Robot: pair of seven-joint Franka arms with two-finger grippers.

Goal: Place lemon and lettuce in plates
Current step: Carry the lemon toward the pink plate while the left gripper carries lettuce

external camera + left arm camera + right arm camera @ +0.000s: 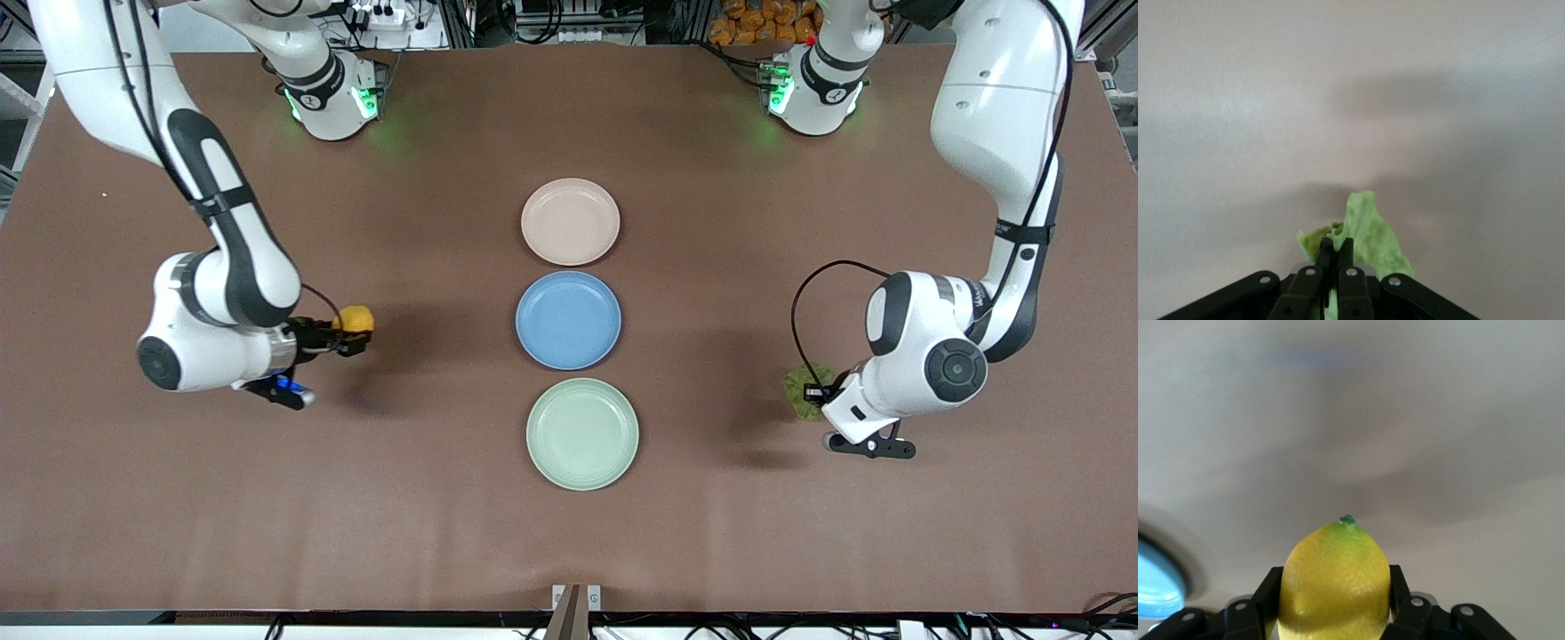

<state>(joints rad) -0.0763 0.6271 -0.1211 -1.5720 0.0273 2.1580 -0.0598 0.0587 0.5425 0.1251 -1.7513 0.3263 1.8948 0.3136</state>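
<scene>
Yellow lemon (354, 317) clamped in right gripper (348, 338), over bare table (178, 498). Left gripper (816, 392) pinches lettuce (803, 388), likewise aloft. Three plates (570, 221) lie between them, all empty.

I see 3 matt plates: beige (570, 221), blue (568, 320), green (582, 433). The table (444, 498) looks like dull brown cloth. My lemon (1337, 583) has smooth, faintly waxy skin; the lettuce (1368, 233) looks crinkled and soft. Arm shells are glossy white plastic.
</scene>
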